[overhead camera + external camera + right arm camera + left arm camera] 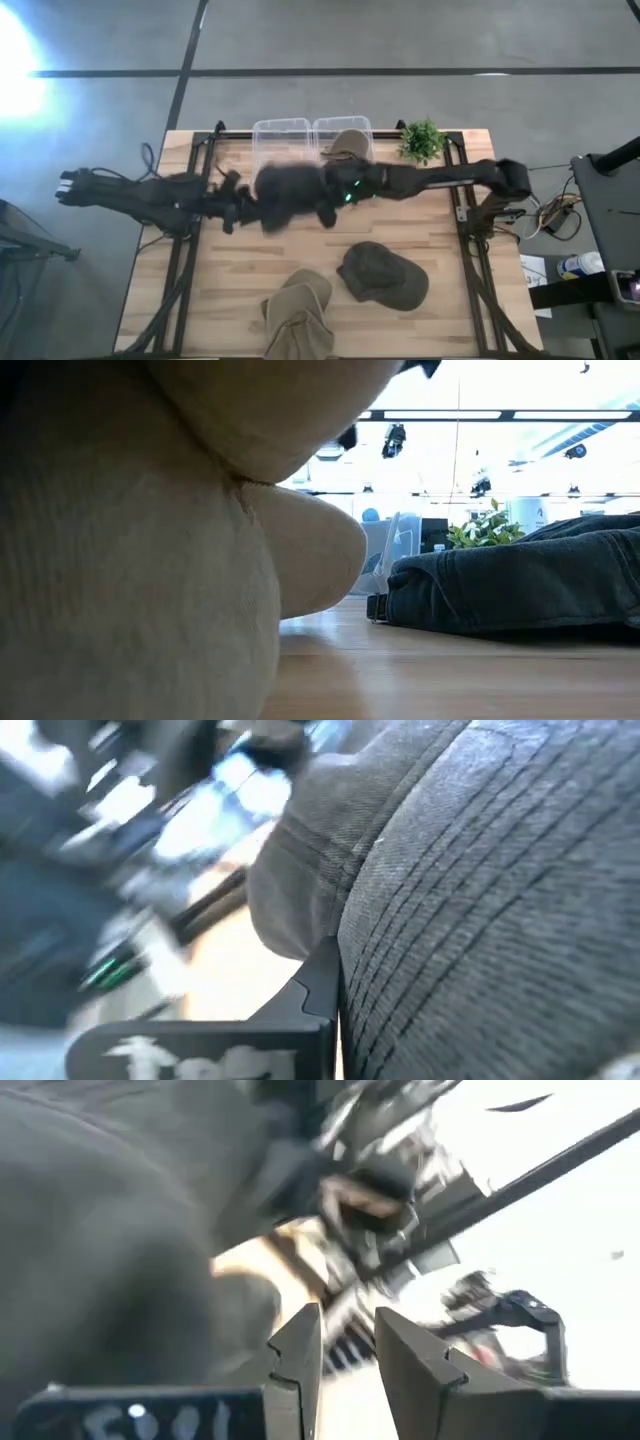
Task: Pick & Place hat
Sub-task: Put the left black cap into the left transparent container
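A dark grey corduroy hat (290,195) is held above the table's middle, between the two arms, and shows blurred in the high view. My right gripper (335,192) reaches in from the table's right and is shut on the hat, which fills the right wrist view (480,920). My left gripper (237,207) comes from the left and stands open beside the hat (100,1260), with nothing between its fingers (300,1365). Whether it touches the hat I cannot tell. My right gripper holds the grey hat at its stitched brim, level from the table's right. One finger (318,990) lies against the cloth; the hat hides the other. The hat is lifted clear of the table.
Two clear bins (281,135) (362,125) stand at the far edge, the right one holding a tan hat (348,148). A small plant (422,140) is beside them. A dark olive cap (383,275) and tan hats (300,315) lie near the near edge, close to the low camera (130,560).
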Action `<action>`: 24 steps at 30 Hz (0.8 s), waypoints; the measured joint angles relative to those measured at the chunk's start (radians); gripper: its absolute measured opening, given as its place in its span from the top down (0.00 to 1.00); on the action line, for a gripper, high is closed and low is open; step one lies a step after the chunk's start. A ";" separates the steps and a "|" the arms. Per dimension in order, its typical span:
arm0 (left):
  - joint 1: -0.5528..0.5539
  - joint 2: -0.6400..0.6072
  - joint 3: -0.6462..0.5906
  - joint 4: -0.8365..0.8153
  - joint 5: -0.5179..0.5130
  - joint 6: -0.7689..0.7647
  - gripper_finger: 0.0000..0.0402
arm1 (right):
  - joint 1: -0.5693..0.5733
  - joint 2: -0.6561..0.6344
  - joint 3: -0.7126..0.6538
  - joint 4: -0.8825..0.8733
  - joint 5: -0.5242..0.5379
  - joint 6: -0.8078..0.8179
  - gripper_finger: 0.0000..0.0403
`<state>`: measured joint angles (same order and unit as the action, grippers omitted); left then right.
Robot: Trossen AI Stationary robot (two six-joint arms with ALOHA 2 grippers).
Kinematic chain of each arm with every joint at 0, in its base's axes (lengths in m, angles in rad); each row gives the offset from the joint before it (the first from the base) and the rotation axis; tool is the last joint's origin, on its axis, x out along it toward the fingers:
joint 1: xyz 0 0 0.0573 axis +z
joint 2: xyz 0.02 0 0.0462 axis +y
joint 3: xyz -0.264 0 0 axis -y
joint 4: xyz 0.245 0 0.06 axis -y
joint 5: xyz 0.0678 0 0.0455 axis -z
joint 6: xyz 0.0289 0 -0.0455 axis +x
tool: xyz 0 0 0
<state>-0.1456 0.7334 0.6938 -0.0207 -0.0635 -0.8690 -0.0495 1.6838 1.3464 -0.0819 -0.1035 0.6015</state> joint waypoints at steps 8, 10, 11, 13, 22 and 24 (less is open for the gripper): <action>-0.020 -0.013 0.142 -0.022 -0.175 0.346 0.77 | -0.151 -0.069 0.015 0.017 0.195 0.048 0.97; -0.020 -0.014 0.158 -0.022 -0.173 0.370 0.77 | -0.193 -0.031 0.040 0.012 0.180 0.076 0.97; -0.020 -0.014 0.163 -0.022 -0.173 0.377 0.77 | -0.208 -0.006 0.057 0.009 0.177 0.076 0.97; -0.020 -0.014 0.173 -0.024 -0.173 0.378 0.77 | -0.234 0.055 0.110 0.008 0.150 0.080 0.97; -0.020 -0.014 0.179 -0.024 -0.175 0.319 0.77 | -0.280 0.369 0.502 -0.368 0.103 0.055 0.96; -0.020 -0.014 0.179 -0.024 -0.189 0.317 0.77 | -0.279 0.425 0.602 -0.457 0.102 0.021 0.93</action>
<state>-0.1654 0.7193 0.8730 -0.0452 -0.2523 -0.5522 -0.3289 2.1090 1.9488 -0.5391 -0.0011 0.6222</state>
